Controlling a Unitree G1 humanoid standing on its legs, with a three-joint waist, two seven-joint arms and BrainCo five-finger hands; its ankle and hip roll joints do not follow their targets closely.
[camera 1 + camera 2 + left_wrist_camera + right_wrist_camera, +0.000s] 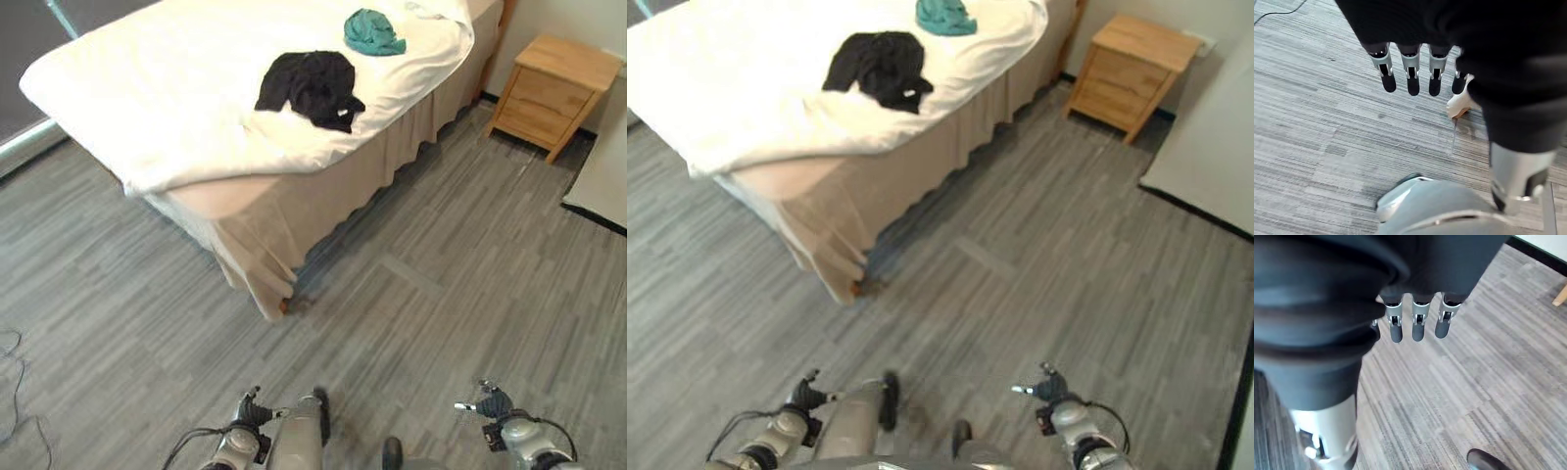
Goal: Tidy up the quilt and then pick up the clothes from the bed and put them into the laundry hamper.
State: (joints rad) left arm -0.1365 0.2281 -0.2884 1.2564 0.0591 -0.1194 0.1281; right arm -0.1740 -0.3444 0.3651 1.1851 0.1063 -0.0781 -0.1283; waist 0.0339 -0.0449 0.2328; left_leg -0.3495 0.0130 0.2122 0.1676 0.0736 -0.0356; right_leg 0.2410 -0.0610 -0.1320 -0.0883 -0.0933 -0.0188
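The white quilt (196, 88) covers most of the bed (294, 211), but it's pulled skewed, so the near corner of the beige mattress and its skirt is bare. On top of it you've got a crumpled black garment (312, 86) and, further back, a bunched teal garment (372, 32), close to each other. I can't spot a hamper anywhere, so you'd have to find it before carrying anything.

Your left hand (1410, 73) and right hand (1418, 323) both hang over the grey plank floor (441, 294), fingers straight and relaxed, holding nothing.

Biggest risk as I see it: tug the quilt straight with the clothes lying on it and they'll slide off the near edge. Also watch the light wooden nightstand (554, 93) beside the bed when you walk in.
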